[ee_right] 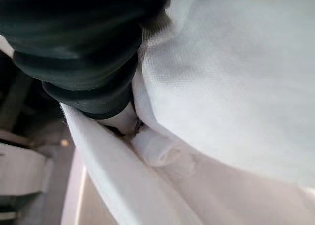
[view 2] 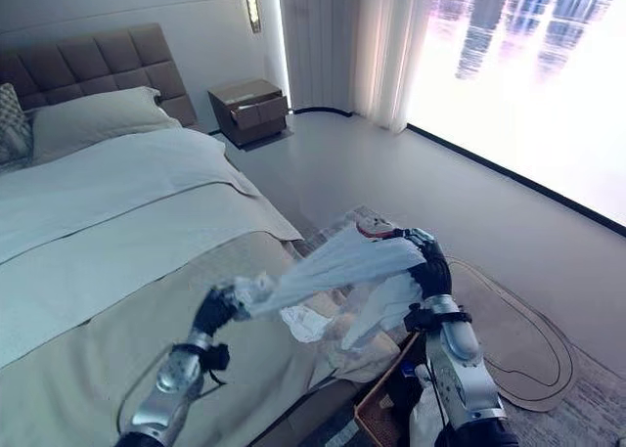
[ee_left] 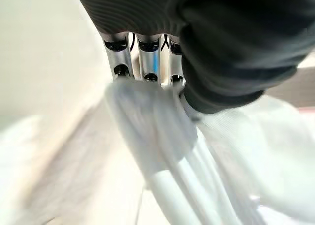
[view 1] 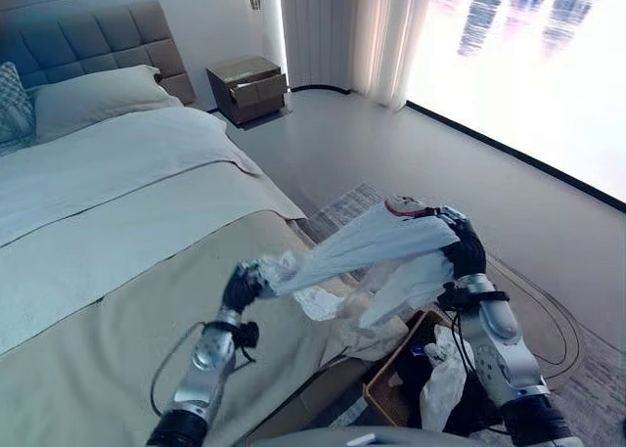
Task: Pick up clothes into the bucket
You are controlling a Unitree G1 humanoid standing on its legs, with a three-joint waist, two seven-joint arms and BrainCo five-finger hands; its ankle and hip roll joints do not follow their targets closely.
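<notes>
The white garment (view 1: 367,251) is hanging stretched between both hands above the bed (view 1: 117,271) edge. The left hand (view 1: 242,287) is clutching one end; the right hand (view 1: 462,249) is gripping the other, directly above the basket (view 1: 391,383). The long axis is running left-to-right, so the right hand is nearer the basket.

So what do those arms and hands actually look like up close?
Both arms are silver-grey metal. Each wrist and hand back wears a dark ribbed cover, seen on the left hand and right hand. The fingers are silver.
</notes>
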